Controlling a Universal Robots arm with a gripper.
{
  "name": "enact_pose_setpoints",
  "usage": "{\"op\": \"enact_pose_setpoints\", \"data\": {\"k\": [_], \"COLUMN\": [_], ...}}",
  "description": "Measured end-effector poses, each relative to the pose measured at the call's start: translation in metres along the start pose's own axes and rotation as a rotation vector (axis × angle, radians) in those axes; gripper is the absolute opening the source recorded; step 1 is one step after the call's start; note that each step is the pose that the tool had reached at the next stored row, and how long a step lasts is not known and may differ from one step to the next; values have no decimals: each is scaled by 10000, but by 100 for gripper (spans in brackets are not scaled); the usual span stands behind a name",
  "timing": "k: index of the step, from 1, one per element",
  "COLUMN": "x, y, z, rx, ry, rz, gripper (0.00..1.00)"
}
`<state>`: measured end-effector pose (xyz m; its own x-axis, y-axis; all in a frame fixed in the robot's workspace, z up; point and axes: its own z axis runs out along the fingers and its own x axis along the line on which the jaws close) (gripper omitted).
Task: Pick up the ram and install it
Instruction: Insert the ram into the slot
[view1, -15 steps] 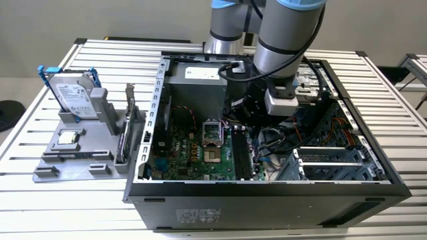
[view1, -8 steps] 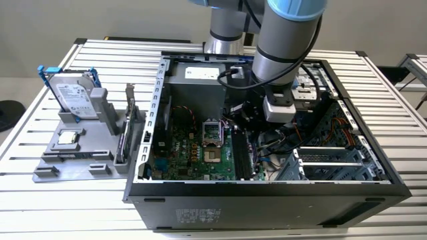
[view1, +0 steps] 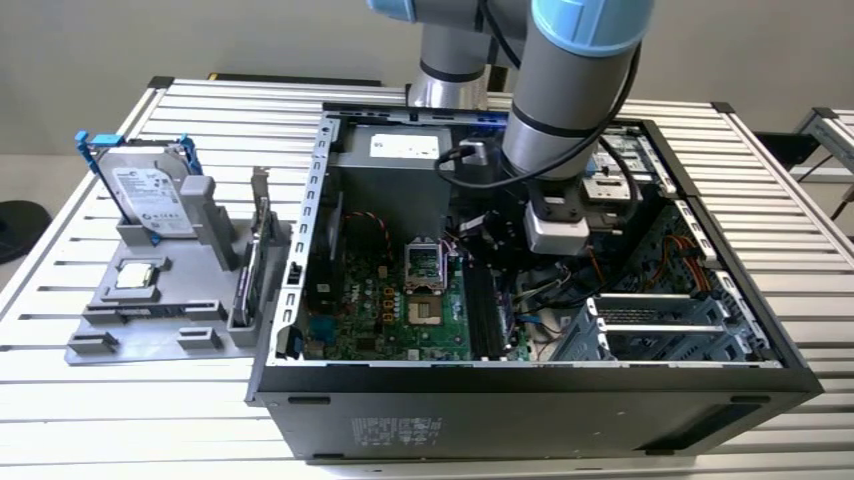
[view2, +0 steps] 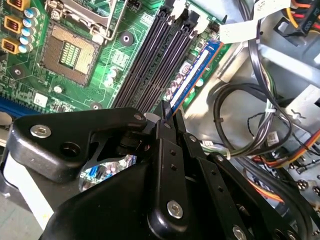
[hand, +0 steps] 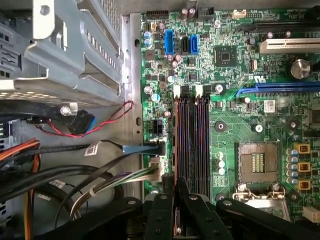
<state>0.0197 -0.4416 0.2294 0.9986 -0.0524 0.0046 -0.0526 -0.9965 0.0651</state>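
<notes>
While the computer case (view1: 534, 410) sits on the slatted table (view1: 120, 405), the tool (view2: 169, 114) clamps the ram (view2: 195, 72) inside it.

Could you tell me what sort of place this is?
Likely a robot computer-assembly bench: an open black computer case on a slatted metal table, a grey parts fixture, a black gripper holding the blue-edged ram stick.

cables (hand: 60, 172) just beside memory slots (hand: 192, 145), drive cage (hand: 75, 50) near
</notes>
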Motion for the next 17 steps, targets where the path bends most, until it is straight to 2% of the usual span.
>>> {"op": "enact_pose_setpoints", "data": {"k": [3,8,12,17], "x": [-6,-9,-7,-16], "y": [2,7,50,62], "z": [26,27,30,31], "rx": [-1,9,145,165], "ry": [-1,1,-6,-8], "rz": [2,0,-7,-23], "gripper": [0,0,0,0]}}
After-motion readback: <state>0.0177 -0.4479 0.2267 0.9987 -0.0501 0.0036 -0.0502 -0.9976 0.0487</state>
